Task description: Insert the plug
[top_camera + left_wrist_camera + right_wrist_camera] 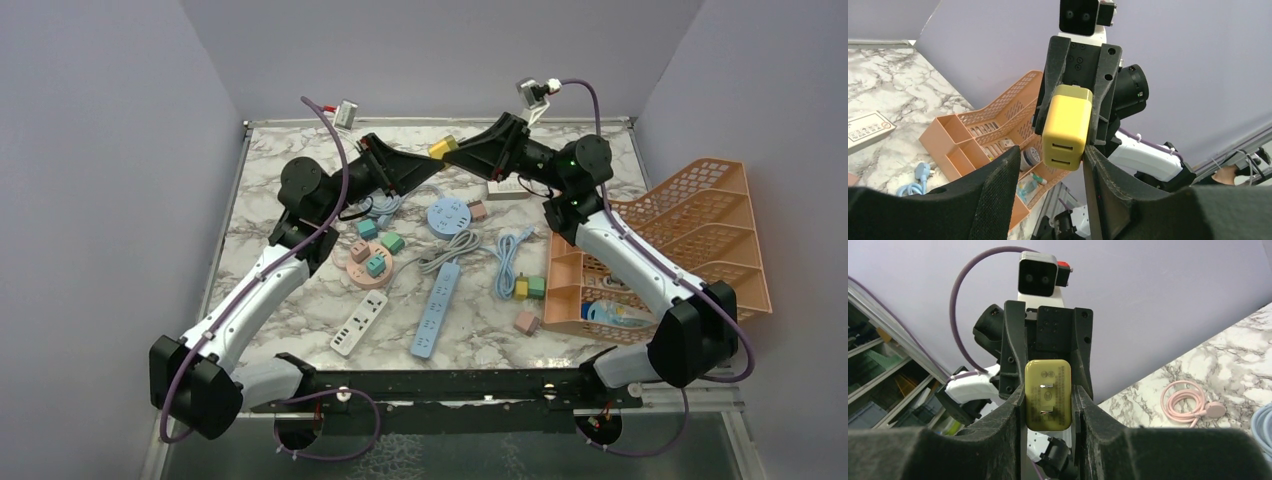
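Observation:
A yellow plug hangs in the air over the back of the table, where the two grippers meet. My right gripper is shut on the yellow plug, whose two metal prongs face the right wrist camera. In the left wrist view the plug shows its end with two slots. My left gripper is open around that end: the right finger is at the plug's side and the left finger stands apart from it. In the top view, the left gripper and right gripper point at each other.
On the marble table lie a blue power strip, a white power strip, a round blue socket and a round pink socket with small plugs in it. An orange basket stands at the right. Loose cables and small adapters lie mid-table.

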Available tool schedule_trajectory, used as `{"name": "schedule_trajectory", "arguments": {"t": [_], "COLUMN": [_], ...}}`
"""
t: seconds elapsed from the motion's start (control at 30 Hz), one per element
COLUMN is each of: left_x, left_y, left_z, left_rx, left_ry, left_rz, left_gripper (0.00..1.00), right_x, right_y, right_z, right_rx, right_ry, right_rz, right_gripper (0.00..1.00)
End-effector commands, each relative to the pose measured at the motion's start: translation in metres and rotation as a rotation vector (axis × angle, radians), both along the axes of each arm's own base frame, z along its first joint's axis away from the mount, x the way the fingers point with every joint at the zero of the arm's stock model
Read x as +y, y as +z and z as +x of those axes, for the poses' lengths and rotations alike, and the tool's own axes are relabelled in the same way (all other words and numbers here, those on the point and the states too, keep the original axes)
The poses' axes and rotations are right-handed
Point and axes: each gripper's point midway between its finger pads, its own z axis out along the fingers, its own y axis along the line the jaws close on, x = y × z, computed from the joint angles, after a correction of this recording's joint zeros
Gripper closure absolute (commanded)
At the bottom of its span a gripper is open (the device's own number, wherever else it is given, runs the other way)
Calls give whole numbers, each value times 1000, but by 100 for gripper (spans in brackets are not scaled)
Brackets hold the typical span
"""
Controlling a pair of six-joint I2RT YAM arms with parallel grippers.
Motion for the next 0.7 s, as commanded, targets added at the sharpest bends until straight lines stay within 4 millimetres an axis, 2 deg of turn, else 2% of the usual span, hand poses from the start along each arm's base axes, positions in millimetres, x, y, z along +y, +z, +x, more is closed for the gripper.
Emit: {"name": "schedule_trajectory", "arguments": {"t": [0.0, 0.17, 0.27, 0.4, 0.47, 0.57, 0.67], "left_x": [-2, -6, -7, -7, -7, -4, 0], "left_y": [16, 15, 19, 27, 25, 19, 11], "left_z": [7, 9, 9, 8, 8, 6, -1], "left_rx": [-9, -23, -64, -144, -170, -198, -231], "left_ry": [29, 11, 8, 20, 20, 6, -30], "left_rz": [-51, -50, -50, -26, -9, 21, 56], "left_gripper": [54, 66, 74, 90, 100, 100, 100], "right_x": [2, 6, 8, 8, 7, 1, -2], "right_y": [11, 7, 3, 1, 0, 0, -2], "right_z": [2, 1, 0, 0, 2, 7, 11], "right_rx": [-1, 12, 31, 48, 65, 77, 82], "right_ry": [-4, 26, 45, 46, 26, -44, -91], "right_rz": [53, 58, 43, 34, 36, 43, 28], "right_gripper": [99, 97, 91, 74, 61, 46, 42]}}
